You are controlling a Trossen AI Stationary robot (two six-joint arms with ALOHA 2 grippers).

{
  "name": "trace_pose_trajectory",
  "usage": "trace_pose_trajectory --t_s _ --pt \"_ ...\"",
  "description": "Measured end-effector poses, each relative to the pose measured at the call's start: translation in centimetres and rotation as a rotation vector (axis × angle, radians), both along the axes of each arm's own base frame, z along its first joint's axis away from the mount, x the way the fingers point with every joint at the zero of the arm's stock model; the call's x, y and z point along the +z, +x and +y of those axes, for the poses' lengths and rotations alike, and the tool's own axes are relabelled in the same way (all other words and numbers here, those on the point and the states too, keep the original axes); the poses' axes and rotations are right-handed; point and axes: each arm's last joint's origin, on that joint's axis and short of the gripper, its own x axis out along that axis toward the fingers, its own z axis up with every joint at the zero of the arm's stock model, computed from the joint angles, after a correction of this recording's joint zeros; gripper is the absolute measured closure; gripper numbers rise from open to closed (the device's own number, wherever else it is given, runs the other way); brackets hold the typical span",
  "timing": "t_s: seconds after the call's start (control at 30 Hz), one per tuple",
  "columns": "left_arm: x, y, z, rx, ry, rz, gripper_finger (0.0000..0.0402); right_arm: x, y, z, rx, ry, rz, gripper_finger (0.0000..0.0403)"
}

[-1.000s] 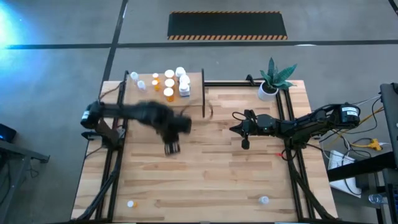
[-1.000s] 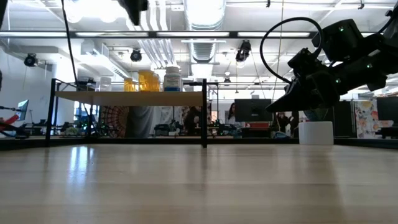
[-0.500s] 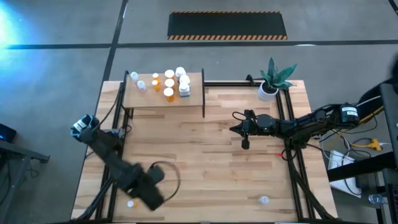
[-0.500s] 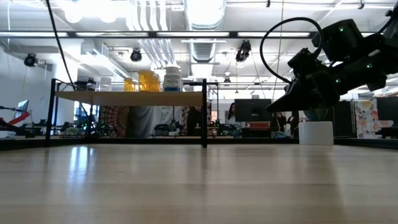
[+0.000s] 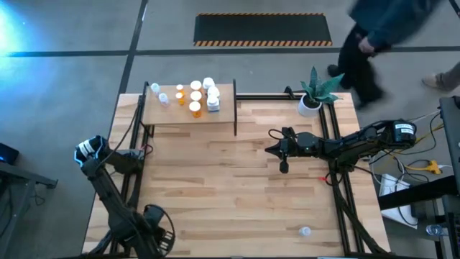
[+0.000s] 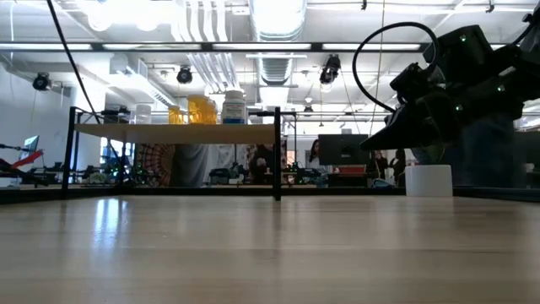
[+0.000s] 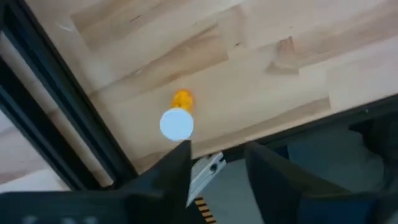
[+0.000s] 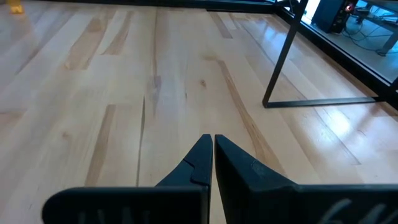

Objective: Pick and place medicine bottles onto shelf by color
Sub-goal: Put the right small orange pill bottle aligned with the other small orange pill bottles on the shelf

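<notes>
With the planked tabletop (image 5: 237, 180) as reference: the shelf (image 5: 188, 114) sits at its far-left corner, a light board on black posts with a dark upright divider (image 5: 235, 108) on the side facing the table's middle; on it a cluster of medicine bottles (image 5: 195, 97), orange and white ones grouped toward the divider, two clear-bluish ones nearer the shelf's outer end; in the low view they show as yellow-orange and white shapes (image 6: 207, 110) standing on the board.

Left arm (image 5: 108, 191) runs along the table's left edge down to the near-left corner; left gripper (image 7: 217, 171) hangs over that corner, fingers parted with a clear gap, nothing between them; one orange bottle with white cap (image 7: 178, 119) stands on the wood just beyond the fingertips, close to the table's near edge, beside the black frame rail (image 7: 56, 106); not touched.

Right arm (image 5: 352, 144) reaches in from the right side; right gripper (image 5: 283, 162) is right of the table's middle, well apart from the shelf; fingers (image 8: 202, 163) pressed together, empty, above bare wood.

White pot with green plant (image 5: 313, 97) at the far-right corner; one clear-bluish bottle (image 5: 305, 232) alone near the near edge, right of centre; a person (image 5: 374, 36) on the floor beyond the far-right corner.
</notes>
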Motion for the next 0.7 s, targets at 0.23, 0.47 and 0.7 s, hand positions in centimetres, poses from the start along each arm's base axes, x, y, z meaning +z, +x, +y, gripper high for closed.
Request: trace_pose_trajectory --t_s 0.23,0.47,0.7 --pt "-2.4 -0.2 0.1 0.005 -0.034 0.026 0.0195 0.0 0.0 0.0 0.0 -0.001 0.0 0.0394" --pt "-4.2 -0.6 0.3 -0.004 -0.049 0.073 0.0184 0.0 0.0 0.0 0.0 -0.002 -0.001 0.0394" --pt "-4.8 -0.8 0.5 -0.006 -0.048 0.089 0.0184 0.0 0.0 0.0 0.001 -0.003 0.0 0.0394"
